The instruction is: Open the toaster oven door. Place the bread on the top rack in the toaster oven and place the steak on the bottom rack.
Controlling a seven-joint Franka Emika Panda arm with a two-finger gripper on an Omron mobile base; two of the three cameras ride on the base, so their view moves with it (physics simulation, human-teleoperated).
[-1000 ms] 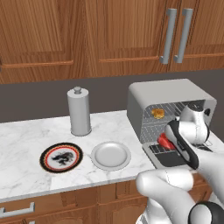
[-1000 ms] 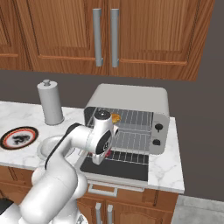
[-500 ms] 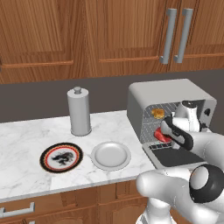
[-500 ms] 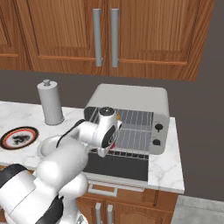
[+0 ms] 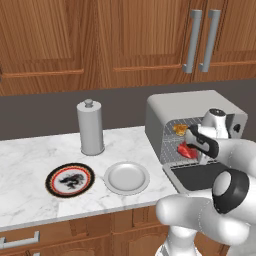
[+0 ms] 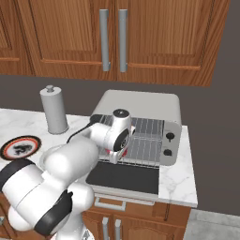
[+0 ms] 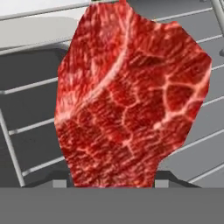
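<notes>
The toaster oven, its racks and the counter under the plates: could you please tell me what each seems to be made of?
The toaster oven looks like light-grey painted or brushed metal, matte, with soft shading on its rounded top. The bottom rack appears to be thin silver metal wire, seen as parallel bright bars. The counter looks like polished white marble or an imitation, going by its grey veining.

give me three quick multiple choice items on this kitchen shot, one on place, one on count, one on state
1. Where is the bread?
A. on the white plate
B. on the top rack
C. on the counter

2. How many plates sit on the counter?
A. one
B. two
C. three

3. The toaster oven door is
A. open
B. shut
C. missing

Answers: 1 B, it lies on the top rack inside the toaster oven. 2 B, a white plate and a patterned plate. 3 A, it lies folded down flat.
</notes>
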